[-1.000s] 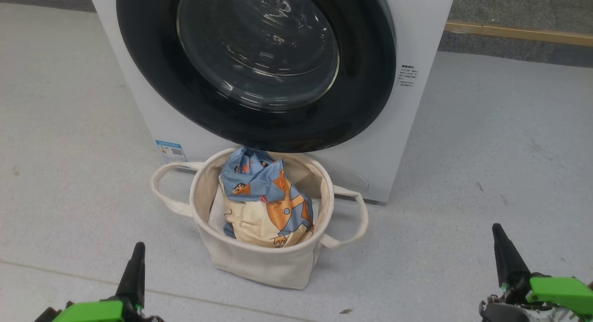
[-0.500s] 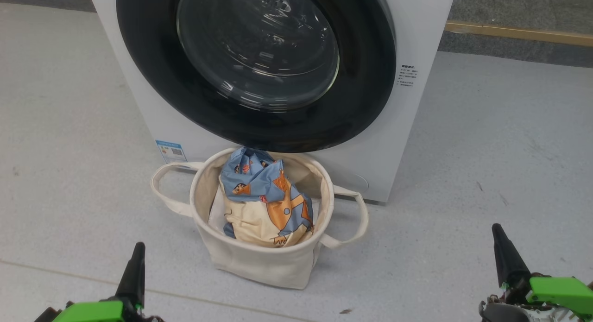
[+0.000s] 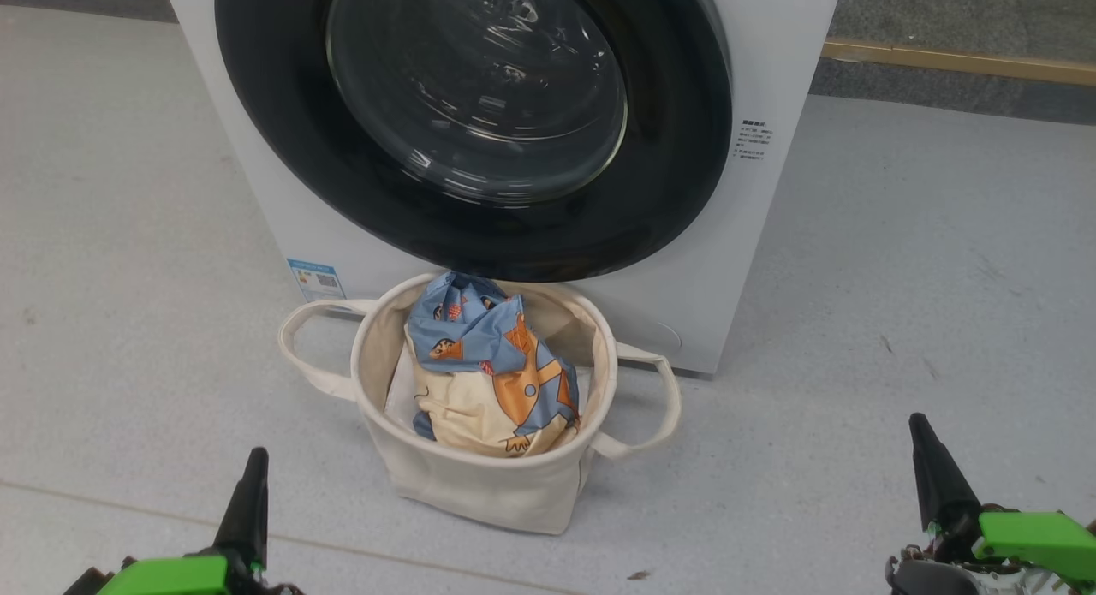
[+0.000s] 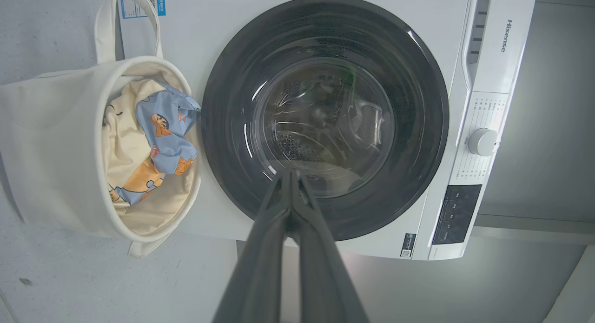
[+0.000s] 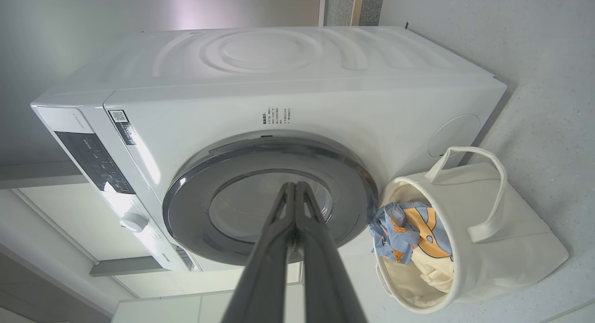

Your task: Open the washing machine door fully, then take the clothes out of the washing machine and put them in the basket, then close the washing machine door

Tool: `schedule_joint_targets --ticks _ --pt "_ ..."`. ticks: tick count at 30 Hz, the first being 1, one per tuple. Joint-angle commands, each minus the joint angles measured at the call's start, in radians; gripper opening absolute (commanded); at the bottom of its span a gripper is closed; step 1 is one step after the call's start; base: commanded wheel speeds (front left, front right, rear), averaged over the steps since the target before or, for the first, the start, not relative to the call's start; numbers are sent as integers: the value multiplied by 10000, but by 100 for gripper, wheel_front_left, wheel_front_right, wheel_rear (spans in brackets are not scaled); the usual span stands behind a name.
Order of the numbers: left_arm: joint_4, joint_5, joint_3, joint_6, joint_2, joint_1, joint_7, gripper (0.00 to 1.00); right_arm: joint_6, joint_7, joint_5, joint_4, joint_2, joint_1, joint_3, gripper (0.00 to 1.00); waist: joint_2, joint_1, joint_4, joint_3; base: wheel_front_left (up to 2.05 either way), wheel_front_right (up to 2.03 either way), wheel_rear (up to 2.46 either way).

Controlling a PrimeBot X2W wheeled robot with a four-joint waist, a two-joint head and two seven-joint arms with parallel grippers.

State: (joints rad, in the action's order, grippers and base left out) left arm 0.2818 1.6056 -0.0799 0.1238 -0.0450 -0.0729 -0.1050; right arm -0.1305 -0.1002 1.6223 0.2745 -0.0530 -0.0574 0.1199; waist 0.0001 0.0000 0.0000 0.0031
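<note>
The white washing machine (image 3: pixel 771 81) stands straight ahead with its black-rimmed door (image 3: pixel 479 116) shut flat against the front. Right below the door sits the cream basket (image 3: pixel 479 484), and the blue and orange printed clothes (image 3: pixel 492 368) are piled inside it. My left gripper (image 3: pixel 255 458) rests low at the bottom left, shut and holding nothing. At the bottom right my right gripper (image 3: pixel 920 428) is shut and empty too. Both wrist views look along closed fingers (image 4: pixel 290 174) (image 5: pixel 293 186) at the door (image 4: pixel 325 116) (image 5: pixel 269 197) and the basket (image 4: pixel 46 141) (image 5: pixel 506 234).
Grey floor (image 3: pixel 925 321) spreads on both sides of the machine and in front of the basket. A wooden skirting strip (image 3: pixel 959 60) runs along the wall at the back right. The machine's dial and control panel (image 4: pixel 483 141) sit beside the door.
</note>
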Motion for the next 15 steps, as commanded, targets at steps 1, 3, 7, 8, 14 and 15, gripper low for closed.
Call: schedule_joint_targets --ticks 1,3,7,8,14,15 --pt "-367 30 -339 69 -52 -351 -82 0 -2 -46 -51 -303 -52 -495 -166 0 -1 0 0 0 0 0 0" --pt "-367 30 -339 69 -52 -351 -82 0 -2 -49 -53 -303 -49 -496 -163 0 -1 0 0 0 0 0 0" --pt "-367 30 -339 69 -52 -351 -82 0 -2 -54 -59 -302 -45 -496 -156 0 -1 0 0 0 0 0 0" --pt "-367 30 -339 69 -52 -351 -82 0 -2 -55 -60 -302 -44 -496 -155 0 -1 0 0 0 0 0 0" --pt "-367 30 -339 69 -52 -351 -82 0 -2 -62 -67 -302 -38 -497 -146 0 -1 0 0 0 0 0 0" --pt "-367 31 -339 69 -52 -351 -82 0 -2 -63 -68 -302 -37 -497 -145 0 -1 0 0 0 0 0 0"
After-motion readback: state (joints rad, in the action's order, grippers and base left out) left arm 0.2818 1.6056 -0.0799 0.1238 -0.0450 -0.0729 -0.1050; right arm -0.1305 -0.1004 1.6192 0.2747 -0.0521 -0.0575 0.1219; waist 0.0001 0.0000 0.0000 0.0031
